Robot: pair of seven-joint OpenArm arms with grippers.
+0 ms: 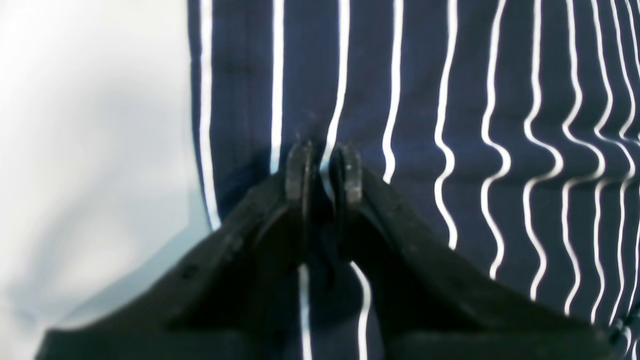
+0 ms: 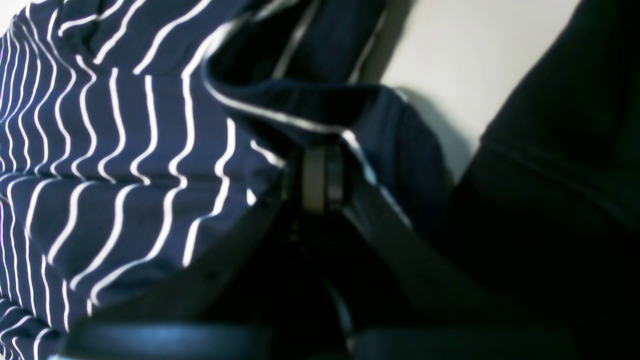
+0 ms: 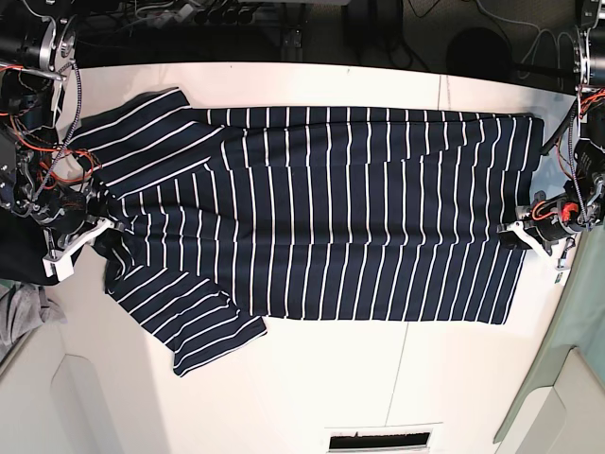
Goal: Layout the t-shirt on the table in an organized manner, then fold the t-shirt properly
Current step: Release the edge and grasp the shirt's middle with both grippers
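The dark navy short-sleeved t-shirt (image 3: 331,208) with thin white stripes is soft, matt woven cloth, rippled in places. The wide white worktop (image 3: 312,378) beneath looks smooth and matt, faintly sheened.

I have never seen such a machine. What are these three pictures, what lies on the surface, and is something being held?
This is a robot with two arms. One picture looks down from above; the other two come from small cameras on the wrists. A navy t-shirt with white stripes lies spread on a white table. The left pincer pinches the shirt near its bottom hem. The right pincer is shut on the fabric at the collar end. At the edge lie a dark cloth and a grey cloth.
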